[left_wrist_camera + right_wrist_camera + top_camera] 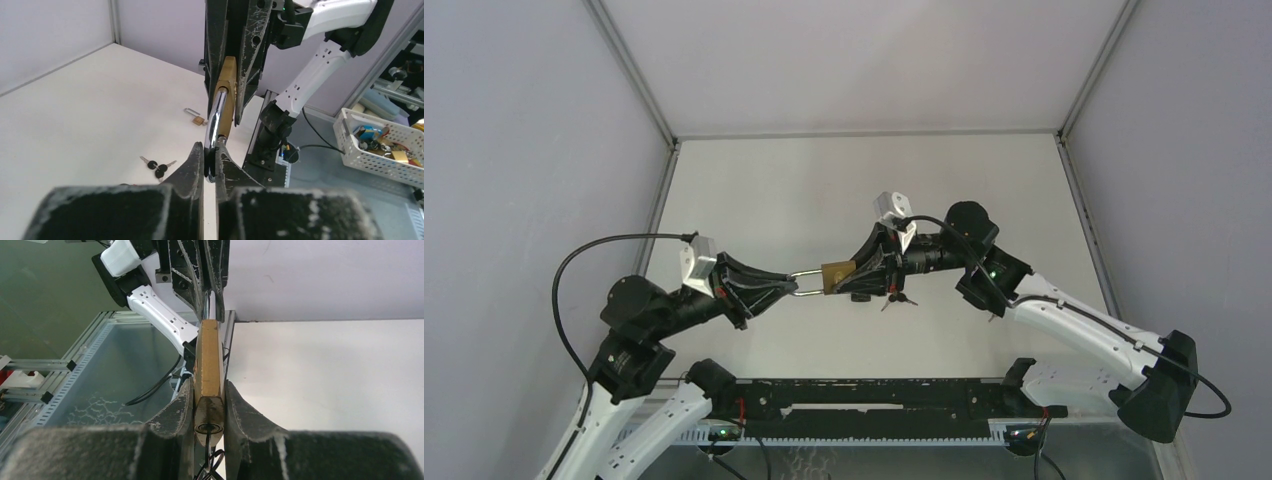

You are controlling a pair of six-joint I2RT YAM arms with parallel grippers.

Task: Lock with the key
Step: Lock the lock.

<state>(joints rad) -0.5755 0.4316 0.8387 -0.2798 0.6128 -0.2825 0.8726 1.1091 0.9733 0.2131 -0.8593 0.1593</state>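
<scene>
1. A rectangular brass padlock with a curved chrome shackle (pixel 837 275) was held in the air above the matte white table (pixel 824 180), stretched between the two arms near the middle of the workspace.
2. In the top view its long axis ran side to side and roughly level. The shackle (pixel 807 283) pointed toward the left arm and the brass body toward the right arm.
3. The left gripper (pixel 792 285), black and scuffed, had its two tapered fingers pinched together on the smooth, shiny bend of the shackle (pixel 216 117), seen closely by the left wrist camera.
4. The right gripper (pixel 209 390) had its worn, grey-dusted black fingers squeezed against the two flat broad faces of the brass body (pixel 209 360).
5. In the right wrist view, the padlock's narrow edge faced up and its bottom end, with a round keyway, faced the camera. Dark looped shapes showed just below it, too unclear to identify.
6. A bunch of small silver keys with black heads (pixel 157 166) lay flat on the table, beneath the held padlock and apart from it.
7. A second, much smaller brass padlock (pixel 196 119) lay on the table near those keys.
8. Beyond the table edge stood a white perforated plastic basket (pixel 350 150) holding mixed small items.
</scene>
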